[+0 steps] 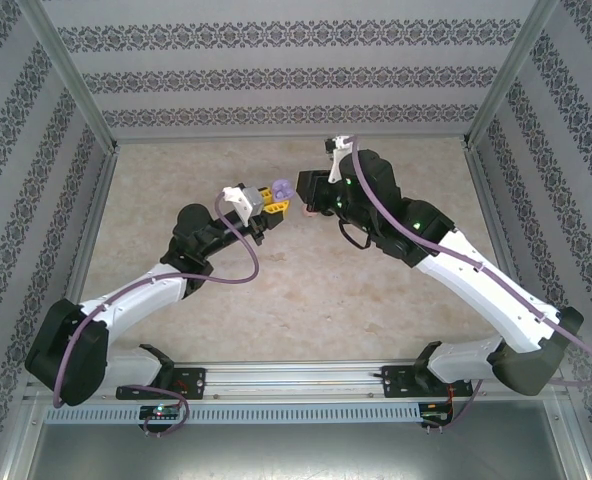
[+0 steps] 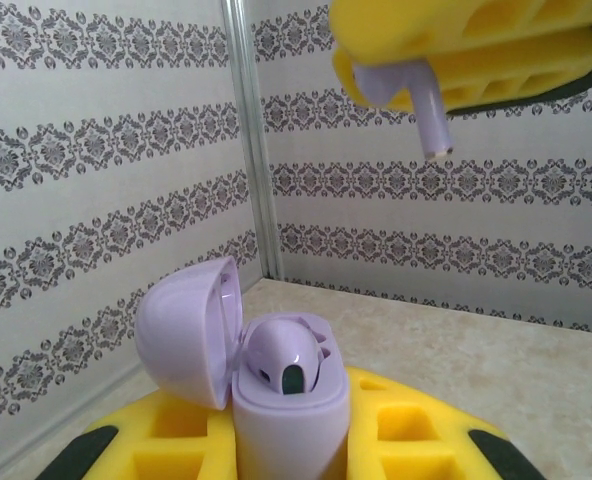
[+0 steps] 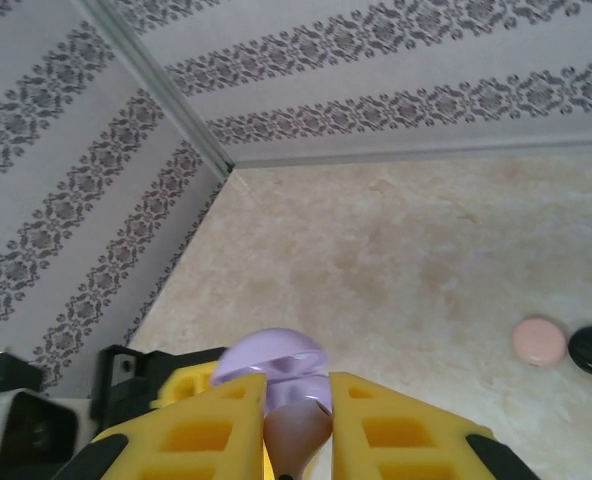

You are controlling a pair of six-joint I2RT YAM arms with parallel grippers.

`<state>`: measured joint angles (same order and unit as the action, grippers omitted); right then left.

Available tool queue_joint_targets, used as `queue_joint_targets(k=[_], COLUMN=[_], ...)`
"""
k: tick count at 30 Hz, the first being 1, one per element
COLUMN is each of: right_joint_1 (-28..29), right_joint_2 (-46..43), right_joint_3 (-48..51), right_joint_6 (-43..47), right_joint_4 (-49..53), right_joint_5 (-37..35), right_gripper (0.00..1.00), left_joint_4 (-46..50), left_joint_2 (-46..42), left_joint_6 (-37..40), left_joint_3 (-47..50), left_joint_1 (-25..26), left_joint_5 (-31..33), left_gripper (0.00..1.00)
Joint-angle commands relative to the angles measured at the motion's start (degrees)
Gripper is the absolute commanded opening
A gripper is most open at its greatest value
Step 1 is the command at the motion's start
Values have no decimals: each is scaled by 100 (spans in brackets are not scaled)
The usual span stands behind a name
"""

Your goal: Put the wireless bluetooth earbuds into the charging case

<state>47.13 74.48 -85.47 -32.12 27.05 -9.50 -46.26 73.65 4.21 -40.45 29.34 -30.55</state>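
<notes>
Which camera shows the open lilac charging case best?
Left wrist: the lilac charging case stands close up, lid open, one bud seated inside. Top external shows it as a small lilac blob; right wrist shows its lid beyond the yellow fingers.

This looks like a robot test booth, a kind of lab. Two robot arms, the left arm (image 1: 146, 290) and the right arm (image 1: 476, 280), are fixed to a metal rail (image 1: 296, 378) at the near edge of a table (image 1: 306, 310). Purple cables (image 1: 254, 252) run along the arms. The table has a pale top that looks like stone. Three walls (image 1: 296, 70) stand close around it, all covered in grey paper with dark flower stripes. Shiny metal posts (image 1: 68, 75) hold the corners like a box frame. A grey metal tray (image 1: 296, 452) sits in front of the rail.
</notes>
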Motion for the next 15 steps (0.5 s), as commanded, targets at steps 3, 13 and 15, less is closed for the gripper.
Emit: queue_joint_targets(k=[3, 13, 15], right_joint_1=[161, 191, 191], right_joint_2=[-178, -114, -84], right_joint_3=[297, 601, 602], right_joint_6=[297, 84, 72], right_joint_4=[-478, -751, -797], right_joint_5=[-242, -263, -247], right_gripper=[21, 21, 21], left_joint_4=[-123, -138, -129], left_joint_2=[132, 41, 23], left_joint_6=[168, 158, 151], left_joint_3=[-300, -332, -333], left_joint_1=[123, 181, 195], left_joint_5=[-202, -207, -207], left_gripper=[0, 0, 0])
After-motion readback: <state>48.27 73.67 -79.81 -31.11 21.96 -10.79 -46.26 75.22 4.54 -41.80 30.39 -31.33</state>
